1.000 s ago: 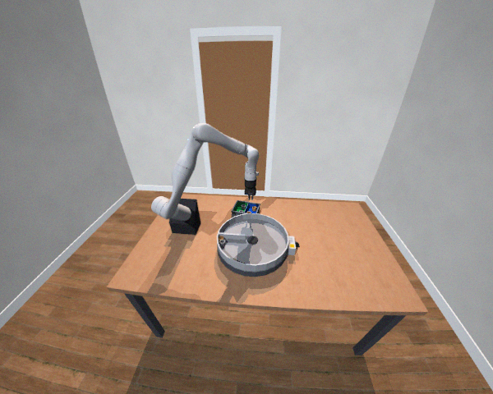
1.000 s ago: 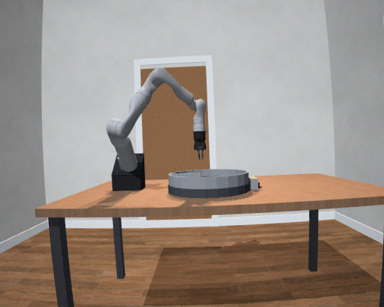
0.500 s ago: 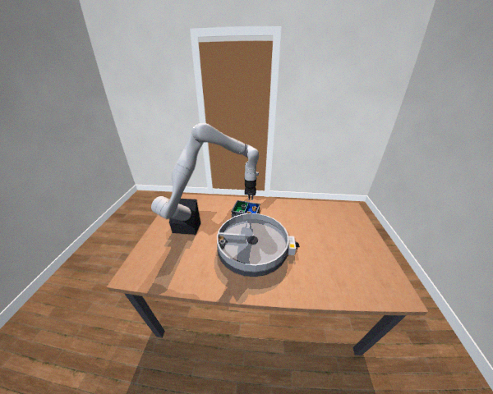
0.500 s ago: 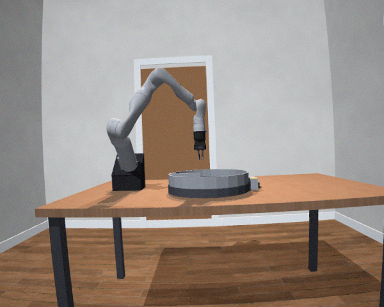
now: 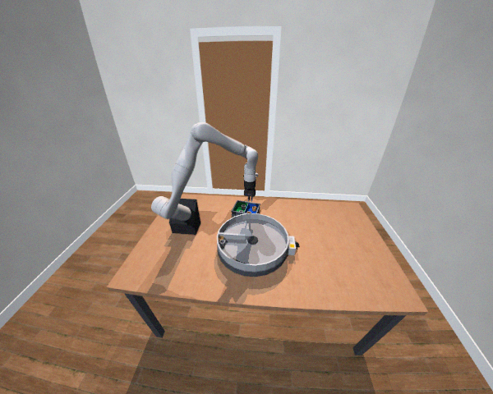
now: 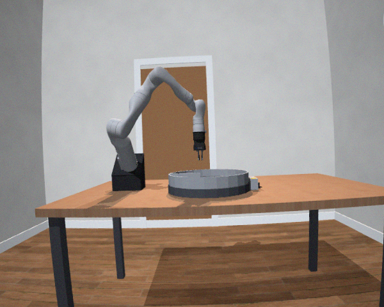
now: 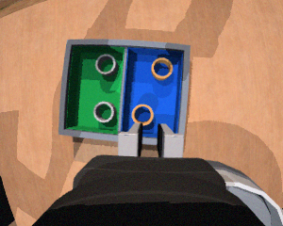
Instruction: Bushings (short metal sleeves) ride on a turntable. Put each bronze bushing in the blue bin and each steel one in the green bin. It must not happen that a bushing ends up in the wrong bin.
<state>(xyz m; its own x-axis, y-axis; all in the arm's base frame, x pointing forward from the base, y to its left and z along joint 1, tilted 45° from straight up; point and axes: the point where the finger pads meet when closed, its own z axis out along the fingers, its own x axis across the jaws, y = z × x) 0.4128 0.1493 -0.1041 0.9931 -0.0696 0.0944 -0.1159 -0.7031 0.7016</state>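
Progress so far: 4 bushings were binned, 2 per colour, and every one I could see matched its bin, so sorting looked well past the start.
Left to do: at least 1 bronze-looking and 1 steel-looking piece sat in a little cluster (image 5: 222,242) on the turntable (image 5: 253,268) (image 6: 208,181), by the wall facing the counter's (image 5: 344,263) (image 6: 301,188) left edge. Too small to count properly, tbh.
Green bin (image 5: 237,206) (image 7: 90,94): held 2 steel sleeves, the far steel bushing (image 5: 242,206) (image 7: 97,64) and the near steel bushing (image 5: 240,211) (image 7: 95,112), standing upright and apart.
Blue bin (image 5: 251,207) (image 7: 165,94): held 2 bronze ones, the far bronze bushing (image 5: 254,208) (image 7: 153,69) near the outer corner and the near bronze bushing (image 5: 249,212) (image 7: 133,115) closer to the fingers, also upright and apart.
Bin spot: both shared 1 grey-walled box, split by a divider, near the middle of the counter's back edge.
Turntable spot: round and walled, between the bins and the counter's front edge.
Gripper (image 5: 250,198) (image 6: 200,160) (image 7: 149,135): hung above the blue side, fingers parted fairly narrowly with nothing between them.
Next, my guess: back over to that cluster, where tight spacing could've made a clean grab awkward.
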